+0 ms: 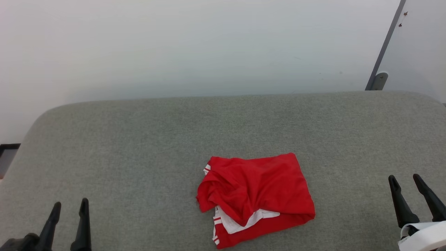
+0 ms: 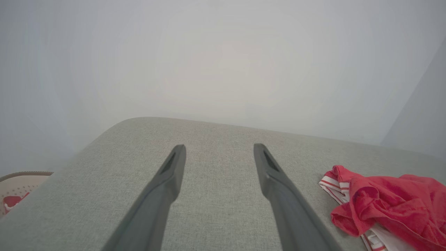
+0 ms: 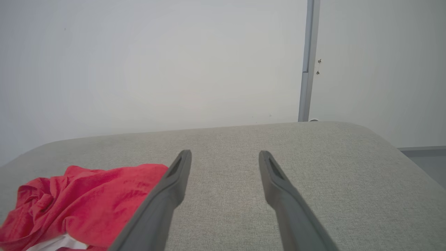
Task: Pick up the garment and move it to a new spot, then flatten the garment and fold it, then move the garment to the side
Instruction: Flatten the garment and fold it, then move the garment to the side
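The garment (image 1: 256,195) lies crumpled in a loose bundle at the near middle of the grey padded surface (image 1: 139,146), white sleeve and striped trim showing at its near edge. Bare grey fabric lies between it and each gripper. The left gripper (image 1: 70,205) and the right gripper (image 1: 404,179) hang well apart from it on either side, fingers spread and holding nothing. A pale wall (image 1: 209,45) and a grey post (image 1: 385,45) stand behind.

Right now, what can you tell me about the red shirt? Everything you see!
The red shirt is soft-looking knit cloth, bunched and wrinkled into a rough rectangle, not flat. White sleeve fabric with thin red-and-white stripes peeks out at its left and near edges. It lies on the grey fabric surface, near the front middle. Nothing else touches it.
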Robot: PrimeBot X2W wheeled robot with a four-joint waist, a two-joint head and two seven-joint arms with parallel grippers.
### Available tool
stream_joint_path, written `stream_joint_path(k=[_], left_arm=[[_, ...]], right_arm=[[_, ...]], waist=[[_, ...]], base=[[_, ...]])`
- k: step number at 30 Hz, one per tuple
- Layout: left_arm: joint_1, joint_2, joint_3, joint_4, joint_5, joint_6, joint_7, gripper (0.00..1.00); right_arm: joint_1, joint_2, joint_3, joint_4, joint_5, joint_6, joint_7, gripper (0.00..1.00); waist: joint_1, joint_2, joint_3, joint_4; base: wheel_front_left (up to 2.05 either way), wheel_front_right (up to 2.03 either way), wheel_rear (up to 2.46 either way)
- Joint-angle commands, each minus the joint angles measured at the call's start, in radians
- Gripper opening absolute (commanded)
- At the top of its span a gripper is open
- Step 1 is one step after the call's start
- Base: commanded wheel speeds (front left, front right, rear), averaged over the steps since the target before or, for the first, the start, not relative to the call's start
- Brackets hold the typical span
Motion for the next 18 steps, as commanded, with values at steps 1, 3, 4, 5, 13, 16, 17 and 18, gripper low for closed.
stream_joint_path(k=[1, 3, 4, 5, 13, 16, 17, 18], left_arm=[[0.006, -0.003, 0.0, 0.002, 0.002, -0.006, -0.004, 1.0], [0.007, -0.003, -0.003, 0.002, 0.004, -0.007, -0.004, 1.0], [0.007, -0.005, -0.006, 0.004, 0.003, -0.007, -0.004, 1.0], [0.008, -0.005, -0.007, 0.004, 0.0, -0.007, -0.004, 1.0], [-0.003, -0.011, 0.006, 0.01, 0.02, 0.014, -0.004, 1.0], [-0.004, -0.022, 0.007, 0.005, 0.025, 0.024, -0.004, 1.0], [-0.005, -0.024, 0.004, 0.004, 0.029, 0.027, -0.004, 1.0], [-0.004, -0.027, 0.001, 0.003, 0.03, 0.027, -0.004, 1.0]], right_arm=[[0.012, 0.006, -0.002, -0.001, -0.004, -0.002, -0.004, 1.0], [0.012, 0.004, 0.0, 0.0, -0.007, -0.002, -0.004, 1.0], [0.012, 0.007, -0.001, 0.0, -0.004, -0.002, -0.004, 1.0], [0.013, 0.008, -0.002, 0.0, -0.004, -0.002, -0.004, 1.0], [-0.011, 0.008, 0.024, -0.005, -0.008, -0.002, 0.023, 1.0], [-0.036, 0.008, 0.055, -0.005, -0.004, -0.002, 0.046, 1.0], [-0.042, 0.009, 0.068, -0.003, -0.002, -0.002, 0.056, 1.0], [-0.051, 0.012, 0.079, -0.001, 0.003, -0.002, 0.065, 1.0]], waist=[[0.0, 0.0, 0.0, 0.002], [0.0, 0.0, -0.001, 0.004], [0.0, 0.0, -0.002, 0.006], [0.0, 0.0, -0.002, 0.007], [0.0, 0.0, 0.003, 0.043], [0.0, 0.0, 0.009, 0.069], [0.0, 0.0, 0.011, 0.08], [0.0, 0.0, 0.013, 0.091]], base=[[0.0, 0.0, 0.0], [0.0, 0.0, 0.0], [0.0, 0.0, 0.0], [0.0, 0.0, 0.0], [0.0, 0.0, 0.0], [0.0, 0.0, 0.0], [0.0, 0.0, 0.0], [0.0, 0.0, 0.0]])
